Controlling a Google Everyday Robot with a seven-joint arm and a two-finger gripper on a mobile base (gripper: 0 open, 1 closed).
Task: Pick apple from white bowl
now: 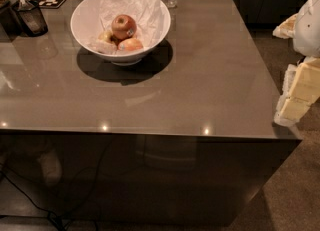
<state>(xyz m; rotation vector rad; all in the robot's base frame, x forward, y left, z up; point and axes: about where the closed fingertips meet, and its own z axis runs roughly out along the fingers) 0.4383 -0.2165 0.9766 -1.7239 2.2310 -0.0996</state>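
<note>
Well apart: apple in bowl, hand at tabletop's edge

A red-brown apple (124,27) rests on top of paler apples (131,44) in a white bowl (84,21), at the back, just left of the middle, on the grey tabletop (210,80). The hand (299,92) hangs by the right edge; it is open. The apple looks firm, smooth, probably slippery and fairly heavy; grip across its widest middle.

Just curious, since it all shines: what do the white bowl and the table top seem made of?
The white bowl looks like glazed ceramic, maybe hard plastic: smooth, glossy, evenly white. The table top seems glass or polished laminate: grey-brown, mirroring small lights near its front edge. The gripper, at the table's right edge, away from the bowl, looks like matte cream plastic.
</note>
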